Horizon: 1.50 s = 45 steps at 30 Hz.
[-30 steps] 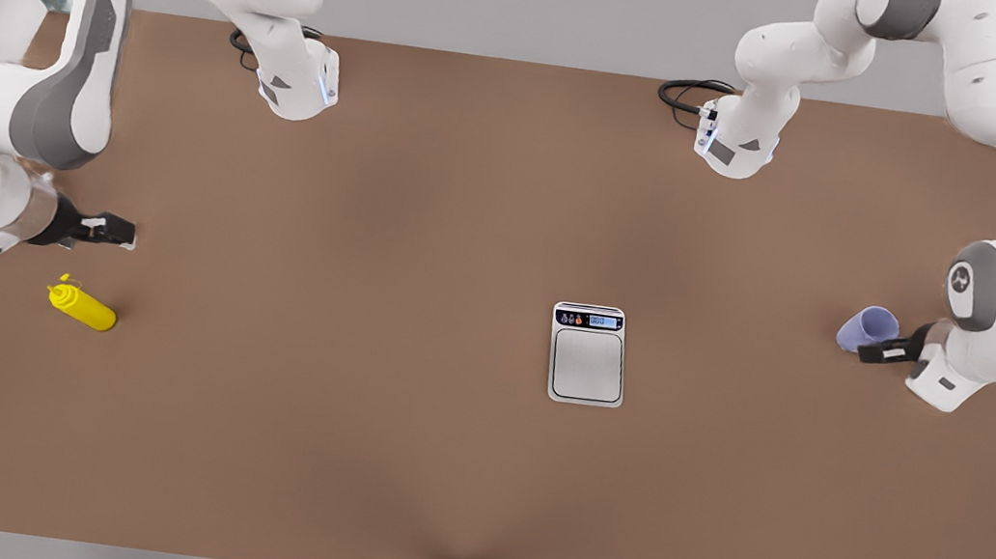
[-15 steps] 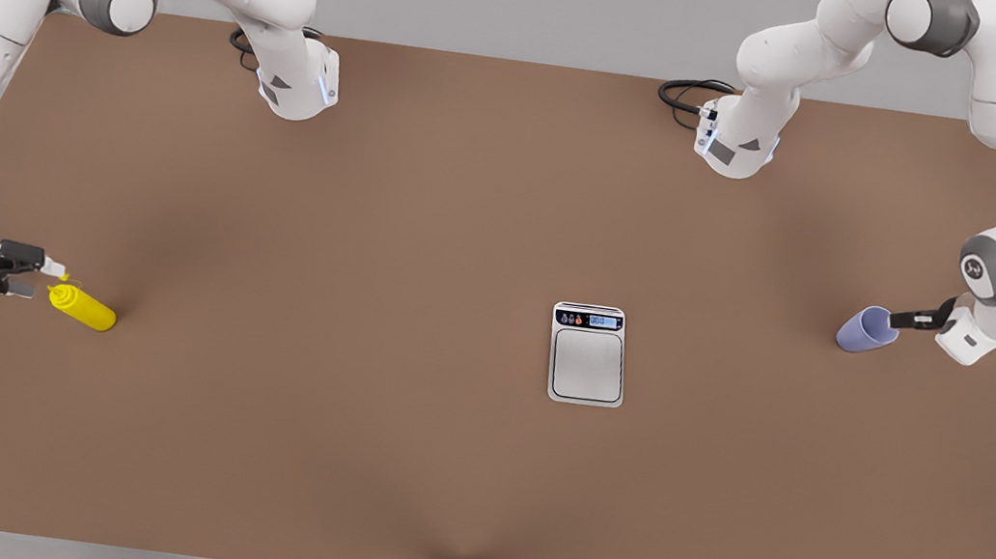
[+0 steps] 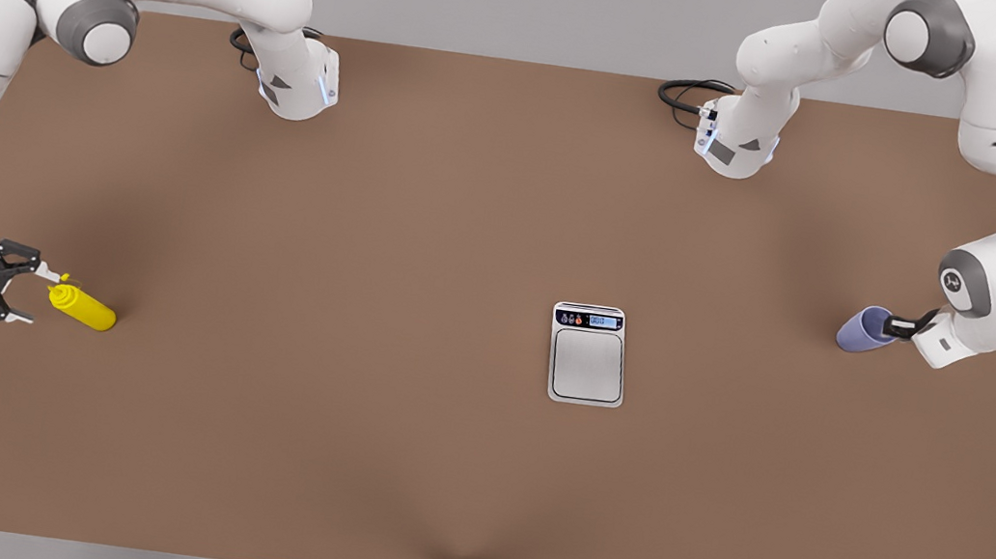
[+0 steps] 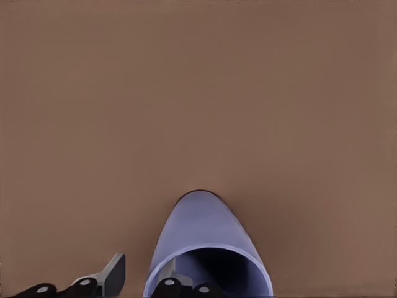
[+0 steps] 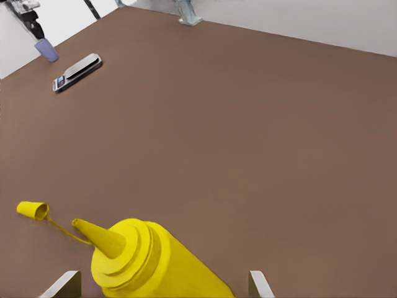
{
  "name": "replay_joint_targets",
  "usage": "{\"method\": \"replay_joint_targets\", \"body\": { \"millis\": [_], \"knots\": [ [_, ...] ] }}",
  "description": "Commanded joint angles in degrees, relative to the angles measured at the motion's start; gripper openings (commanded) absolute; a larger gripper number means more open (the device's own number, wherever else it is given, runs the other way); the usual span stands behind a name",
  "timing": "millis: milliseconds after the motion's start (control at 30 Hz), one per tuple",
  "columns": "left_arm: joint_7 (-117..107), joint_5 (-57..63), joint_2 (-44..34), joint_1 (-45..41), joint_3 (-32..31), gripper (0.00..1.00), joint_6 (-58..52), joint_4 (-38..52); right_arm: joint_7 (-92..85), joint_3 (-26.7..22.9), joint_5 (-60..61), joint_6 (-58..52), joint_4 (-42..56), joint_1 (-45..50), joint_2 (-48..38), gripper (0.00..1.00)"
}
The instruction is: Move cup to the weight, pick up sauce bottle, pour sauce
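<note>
While the broad brown table [image 3: 430, 211] carries the flat silver-grey scale [image 3: 588, 355] at its middle, the lavender-blue cup [image 3: 863, 329] stands upright near the front view's right edge, well apart from the scale, its wall between the left gripper's [image 3: 893, 326] fingers, closure uncertain. Opposite, the yellow squeeze bottle [image 3: 83, 307] stands upright, nozzle pointing up, in front of the right gripper's [image 3: 27, 298] spread fingers.

Left gripper [image 3: 893, 325] sits low at the front view's right, jaws spread. Right gripper [image 3: 28, 292] sits low at the left, jaws wide.
</note>
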Motion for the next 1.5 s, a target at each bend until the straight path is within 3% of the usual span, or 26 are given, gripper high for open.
{"method": "replay_joint_targets", "body": {
  "millis": [0,133,200,367,533,633,867,1100,1167,1233,1267,1300,1333,1367,1400,1467],
  "knots": [
    [10.30,-0.65,-0.31,-0.43,0.01,0.21,-2.48,0.11,-34.24,0.02,5.29,-0.04,-0.13,-0.40,0.86,1.00],
    [8.54,-0.91,-1.28,-2.02,-0.26,0.21,-6.17,0.90,-33.53,0.10,7.23,-0.04,-0.39,-0.58,1.65,1.00],
    [8.46,-1.00,-1.37,-2.28,-0.61,0.21,-14.95,7.67,-33.45,0.10,7.31,-0.04,-0.39,-0.58,2.27,1.00],
    [-15.44,-0.91,-0.67,-23.98,-1.05,0.21,-22.60,21.64,-33.71,0.10,9.16,-0.04,-0.92,-0.58,3.32,1.00],
    [-46.72,-1.62,11.02,-25.39,-17.91,0.21,-22.96,37.02,-33.71,0.19,9.25,-0.04,-2.24,-0.49,3.41,1.00],
    [-60.09,-1.62,16.65,-30.41,-18.36,0.21,-22.60,43.18,-33.71,0.19,9.25,-0.04,-2.41,-0.40,3.50,1.00],
    [-66.87,-3.38,16.04,-33.04,-22.76,0.21,-15.22,35.54,-33.80,0.19,9.33,-0.04,-2.32,-0.32,4.29,1.00],
    [-67.31,-3.11,17.27,-32.78,-24.17,0.21,-11.09,34.48,-33.88,0.46,9.16,-0.04,-2.41,-0.14,4.20,0.99],
    [-67.48,-3.11,17.27,-32.69,-24.25,0.21,-11.00,34.04,-33.88,0.46,9.16,-0.04,-2.41,-0.05,4.20,0.98],
    [-67.48,-3.11,17.62,-32.69,-24.25,0.21,-10.74,33.95,-34.06,0.46,9.07,-0.04,-2.32,0.03,4.20,0.89],
    [-67.48,-3.11,17.62,-32.60,-24.25,0.24,-10.74,33.51,-34.32,0.46,9.07,-0.04,-2.41,0.04,4.20,0.78],
    [-67.31,-3.11,17.53,-32.25,-24.34,0.58,-10.83,33.43,-34.32,0.46,8.98,-0.04,-2.41,0.04,4.20,0.70],
    [-67.22,-3.11,17.62,-31.81,-24.69,0.79,-10.74,33.34,-34.32,0.46,8.81,-0.04,-2.41,0.04,4.20,0.65],
    [-67.22,-3.02,17.62,-31.55,-24.69,0.92,-10.74,33.34,-34.41,0.54,8.81,-0.04,-2.32,0.04,4.20,0.62],
    [-67.13,-2.94,17.53,-31.37,-24.69,1.00,-10.74,33.34,-34.41,0.54,8.81,-0.04,-2.41,0.04,4.11,0.61],
    [-67.31,-2.94,17.44,-28.84,-27.75,1.00,-11.18,33.34,-34.41,0.54,8.89,-0.04,-2.41,0.30,4.11,0.60]
  ]
}}
